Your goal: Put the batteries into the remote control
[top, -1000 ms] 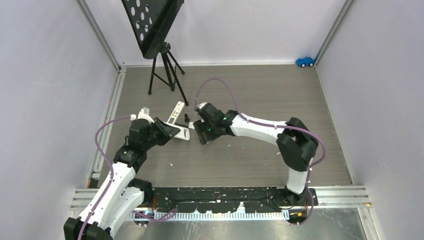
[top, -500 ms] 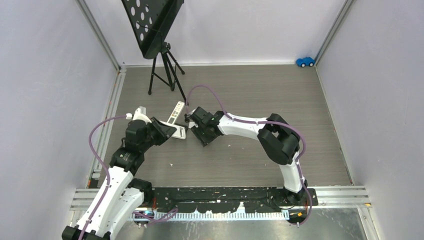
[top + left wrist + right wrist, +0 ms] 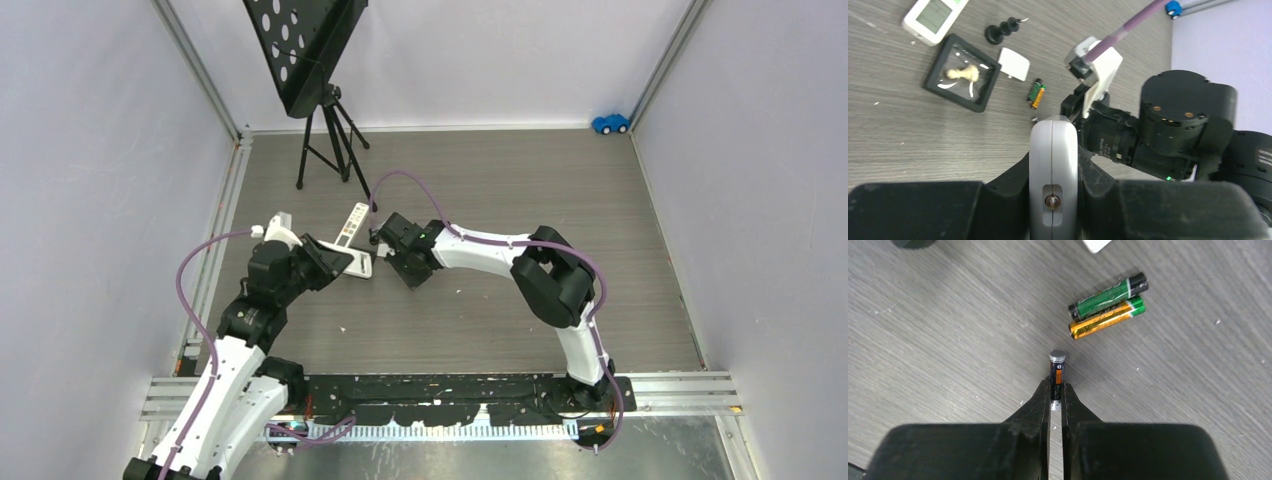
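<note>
The remote control (image 3: 1053, 165), a white-grey body seen edge-on, is clamped between the fingers of my left gripper (image 3: 1053, 161). In the top view this gripper (image 3: 343, 263) holds it well above the table, left of centre. My right gripper (image 3: 1056, 393) is shut on a black battery (image 3: 1057, 371) with an orange mark; the cell's front end sticks out past the fingertips, just above the wood. Two more batteries, one green-black (image 3: 1108, 294) and one orange-green (image 3: 1106, 320), lie side by side ahead and to the right. The right gripper (image 3: 388, 256) sits just right of the remote.
A white battery cover (image 3: 1014, 63), a black square tray (image 3: 933, 82) with a pale pawn, a black chess piece (image 3: 1002, 31) and a second white remote with a screen (image 3: 933, 17) lie nearby. A music stand (image 3: 308, 50) stands at the back left, a blue toy car (image 3: 610, 123) at the back right.
My right arm has reached down toward the batteries and its jaws have closed on the black battery. The left gripper, still holding the remote, barely moved.
</note>
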`<action>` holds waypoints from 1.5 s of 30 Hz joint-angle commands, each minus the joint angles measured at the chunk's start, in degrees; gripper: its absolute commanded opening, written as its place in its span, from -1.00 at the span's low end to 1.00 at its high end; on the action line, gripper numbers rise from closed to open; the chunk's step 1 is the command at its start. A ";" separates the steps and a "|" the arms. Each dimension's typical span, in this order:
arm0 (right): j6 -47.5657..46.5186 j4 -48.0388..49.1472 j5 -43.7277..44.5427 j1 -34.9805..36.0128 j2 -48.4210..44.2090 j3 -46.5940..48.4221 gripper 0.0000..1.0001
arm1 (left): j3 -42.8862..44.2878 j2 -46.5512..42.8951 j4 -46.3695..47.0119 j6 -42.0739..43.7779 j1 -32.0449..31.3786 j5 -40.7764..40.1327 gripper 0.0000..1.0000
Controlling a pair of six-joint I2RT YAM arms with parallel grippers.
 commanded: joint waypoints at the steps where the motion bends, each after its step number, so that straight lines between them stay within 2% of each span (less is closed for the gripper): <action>1: -0.09 -2.33 -3.31 0.08 -5.61 -1.87 -0.94 | 0.49 -2.28 8.80 1.76 0.02 5.62 -1.00; 8: 4.73 -1.11 -6.99 -1.56 -20.81 -8.72 -0.95 | -0.86 -2.17 17.86 1.64 0.02 13.30 -1.00; 14: 18.21 4.53 -5.21 -6.34 -32.34 -10.16 -0.94 | -2.51 1.91 28.77 -3.23 0.02 19.54 -1.00; 18: 27.79 6.50 -6.73 -8.78 -37.11 -10.99 -0.92 | -3.15 5.59 33.83 -8.75 -0.06 20.23 -1.00; 27: 43.19 7.44 -15.25 -8.91 -35.26 -9.77 -0.92 | -7.21 13.39 43.49 -18.55 -0.07 19.77 -1.00; 32: 44.13 7.98 -15.90 -8.39 -33.02 -9.25 -0.88 | -8.67 15.16 46.32 -20.46 -0.07 20.31 -1.00; 45: 44.79 8.82 -15.72 -8.03 -29.49 -8.73 -0.77 | -8.65 14.29 45.63 -20.06 -0.07 20.09 -1.00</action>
